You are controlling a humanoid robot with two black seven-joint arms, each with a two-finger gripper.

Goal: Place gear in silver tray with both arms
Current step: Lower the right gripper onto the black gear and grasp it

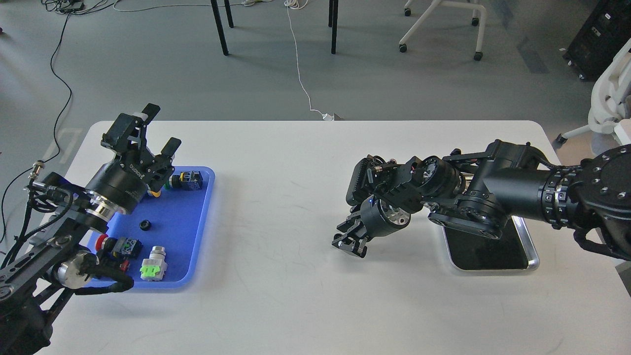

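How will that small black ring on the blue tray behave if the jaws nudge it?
The small black ring looks round and tiny, so it probably rolls or skids. The blue tray looks smooth, so it may slide easily. Its raised rim should likely stop it.

The silver tray (493,256) is partly hidden: the right arm (493,190) lies across its far end, so only its near part and right rim show. On the blue tray (197,231), the left arm (74,217) covers the left rim and near-left corner, and partly hides the red-capped part (116,245) beside it. The right gripper (351,240), left of the silver tray, is dark and seen from the side, and its fingers show below the wrist.
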